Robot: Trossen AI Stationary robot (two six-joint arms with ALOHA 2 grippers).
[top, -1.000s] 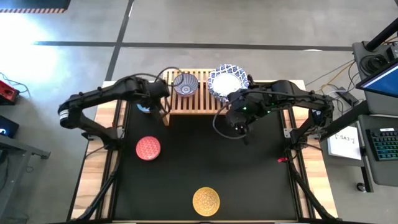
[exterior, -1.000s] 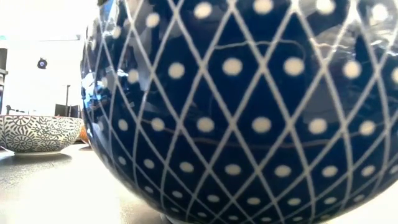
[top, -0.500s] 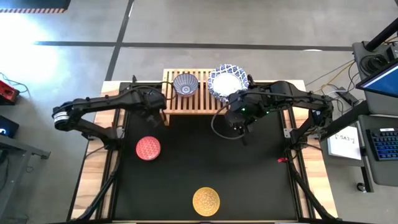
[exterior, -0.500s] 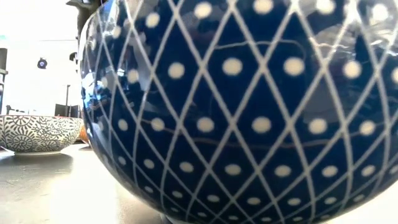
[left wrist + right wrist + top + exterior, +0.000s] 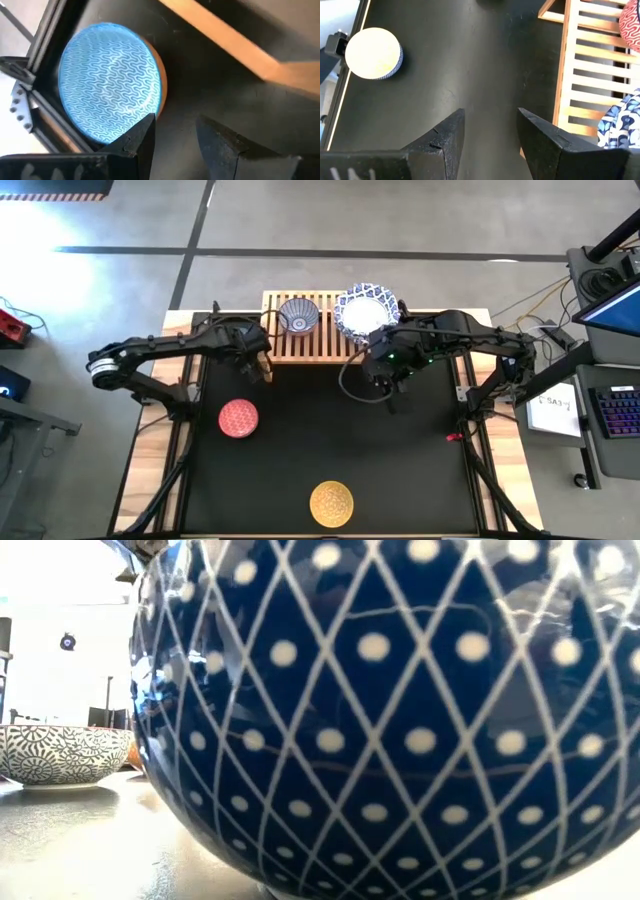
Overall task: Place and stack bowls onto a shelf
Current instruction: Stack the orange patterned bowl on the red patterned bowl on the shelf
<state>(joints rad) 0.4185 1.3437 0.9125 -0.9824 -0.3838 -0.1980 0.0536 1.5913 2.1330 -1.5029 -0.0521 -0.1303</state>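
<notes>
A light-blue bowl (image 5: 107, 87) with a wave pattern and an orange outside stands on the black mat at the far left; in the high view my left arm hides it. My left gripper (image 5: 262, 370) (image 5: 175, 125) hangs open beside it, one finger over its rim. On the slatted wood shelf (image 5: 285, 345) rest a grey-blue bowl (image 5: 298, 315) and a white bowl with a blue scalloped rim (image 5: 366, 310). A red bowl (image 5: 238, 418) and a yellow bowl (image 5: 331, 502) (image 5: 372, 52) stand on the mat. My right gripper (image 5: 388, 385) (image 5: 490, 117) is open, high over the mat.
The yellow bowl's dark-blue dotted outside (image 5: 400, 720) fills the low view, with a grey-patterned bowl wall (image 5: 60, 752) to its left. Metal rails (image 5: 190, 395) run along the mat's sides. Bare mat (image 5: 340, 430) lies between the shelf and the near bowls.
My left gripper has come down toward the table beside the shelf's left end, over the light-blue bowl, and its arm now covers that bowl in the high view. Its fingers have stayed apart. The bowls have not moved.
</notes>
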